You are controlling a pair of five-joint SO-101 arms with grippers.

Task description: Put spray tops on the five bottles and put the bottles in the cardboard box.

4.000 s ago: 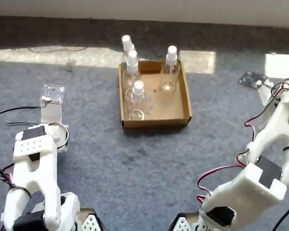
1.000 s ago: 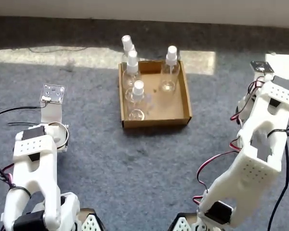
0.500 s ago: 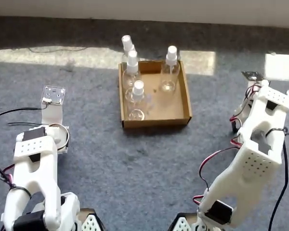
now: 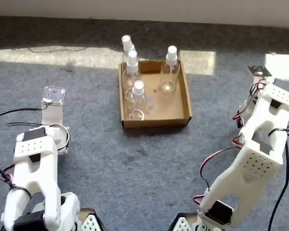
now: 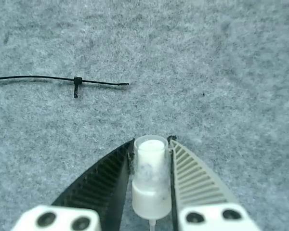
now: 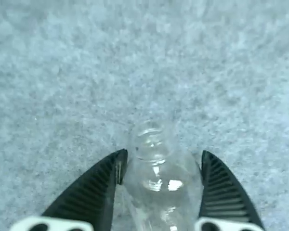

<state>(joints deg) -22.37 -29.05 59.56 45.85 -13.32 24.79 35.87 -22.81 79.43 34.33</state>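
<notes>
Clear plastic bottles [image 4: 136,103] with white spray tops fitted, four of them, stand at the shallow brown cardboard box [image 4: 156,123]. Three are plainly inside. The rearmost one [image 4: 126,44] sits at the back edge, and you cannot tell whether its base is within the walls.

The fifth bottle [image 6: 156,178], clear and with its neck open and uncapped, is clamped between the jaws of your right gripper [image 6: 163,155] above the grey carpet [image 4: 135,159], well apart from the box on its right side. The last white spray top [image 5: 151,175] is pinched in your left gripper [image 5: 151,142], off to the box's left, over carpet where a thin black cable tie [image 5: 76,82] lies.

By my judgement, you have one top to fit and one bottle to box, plus perhaps the rear one to nudge in.

Four seconds ago the right arm [image 4: 260,144] was folded at the edge; it has since come down and straightened. In the last half second its wrist end drifted slightly away from the box. The left arm [image 4: 36,159], the box and its bottles have not moved.
</notes>
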